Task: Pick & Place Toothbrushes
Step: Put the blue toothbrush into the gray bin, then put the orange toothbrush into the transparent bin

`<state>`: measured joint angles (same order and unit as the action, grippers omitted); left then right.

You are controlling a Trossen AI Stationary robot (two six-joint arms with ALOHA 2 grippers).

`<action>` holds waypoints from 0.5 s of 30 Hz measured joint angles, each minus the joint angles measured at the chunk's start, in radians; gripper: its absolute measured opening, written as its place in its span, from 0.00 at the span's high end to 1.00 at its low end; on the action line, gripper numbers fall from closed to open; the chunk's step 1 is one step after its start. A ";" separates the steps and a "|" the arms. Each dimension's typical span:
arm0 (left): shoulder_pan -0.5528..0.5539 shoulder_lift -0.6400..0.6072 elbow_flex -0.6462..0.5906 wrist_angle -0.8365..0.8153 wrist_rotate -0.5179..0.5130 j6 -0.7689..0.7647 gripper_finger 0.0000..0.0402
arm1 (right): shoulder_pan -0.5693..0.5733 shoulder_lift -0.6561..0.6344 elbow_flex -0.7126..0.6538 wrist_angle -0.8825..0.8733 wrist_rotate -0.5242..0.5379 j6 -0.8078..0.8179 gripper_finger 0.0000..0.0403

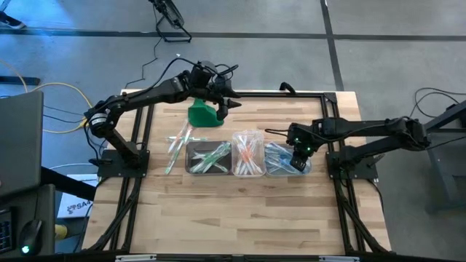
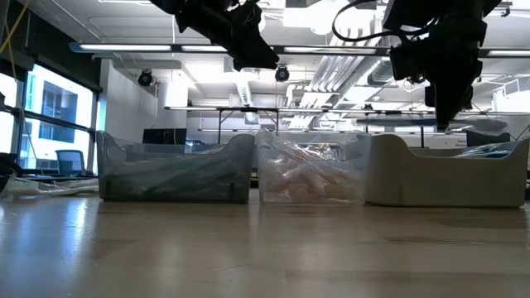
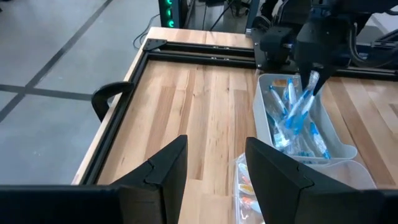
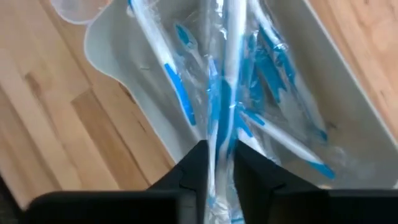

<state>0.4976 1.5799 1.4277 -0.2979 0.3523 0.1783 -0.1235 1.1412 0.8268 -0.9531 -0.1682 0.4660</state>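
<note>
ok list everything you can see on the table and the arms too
tubs: three, in a row mid-table; left one holds green toothbrushes, middle one orange-pink, right one blue
loose toothbrushes: a few, whitish with green, on the wood left of the tubs
green lump: one, solid green, behind the left tub
table: one, light wood with a black frame
left gripper: open, empty, raised by the green lump
right gripper: over the right tub, a wrapped blue toothbrush between its fingers, which stand slightly apart
</note>
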 joint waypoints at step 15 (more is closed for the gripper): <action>0.000 0.000 0.000 0.002 0.000 0.000 0.60 | 0.029 0.000 0.000 0.000 0.010 -0.024 0.64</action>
<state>0.4976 1.5799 1.4277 -0.2960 0.3527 0.1783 -0.0942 1.1412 0.8265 -0.9531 -0.1582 0.4416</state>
